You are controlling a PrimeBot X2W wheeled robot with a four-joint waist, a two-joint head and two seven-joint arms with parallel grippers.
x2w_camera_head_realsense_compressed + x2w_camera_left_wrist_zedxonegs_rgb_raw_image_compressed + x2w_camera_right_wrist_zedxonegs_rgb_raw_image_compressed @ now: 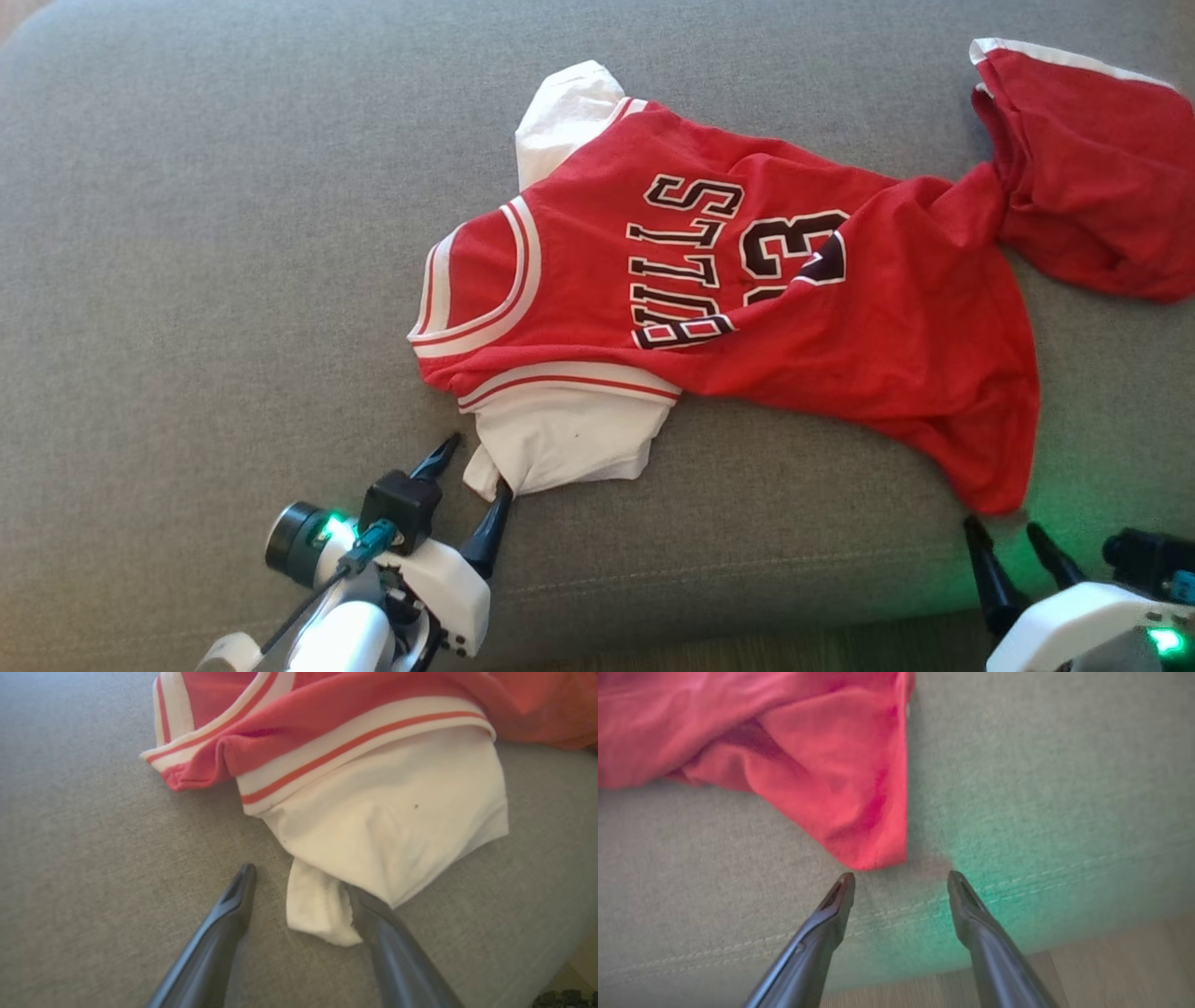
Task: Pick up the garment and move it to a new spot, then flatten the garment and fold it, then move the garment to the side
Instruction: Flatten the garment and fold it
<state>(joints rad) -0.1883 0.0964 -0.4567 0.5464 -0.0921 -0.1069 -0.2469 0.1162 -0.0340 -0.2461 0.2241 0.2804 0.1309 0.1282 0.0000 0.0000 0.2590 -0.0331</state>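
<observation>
**Red garment (794,317) rumpled across the grey cushion (187,233)**

Near the cushion's front edge, left of centre, my left gripper (478,464) has its fingers spread wide and holding nothing. One tip rests bare on the fabric. The other is tucked under the corner of the garment's white sleeve (560,439), and a small flap of that sleeve lies between the two.

The garment is a red jersey with black lettering and white-striped trim. It lies crumpled from the cushion's middle toward the far right corner, where its end is twisted and bunched. Its hem corner (999,485) points at the front edge on the right.

My right gripper (1003,525) sits there with fingers wide apart, holding nothing. Its tips are just short of that corner, and green light falls on the cushion beside them.
</observation>
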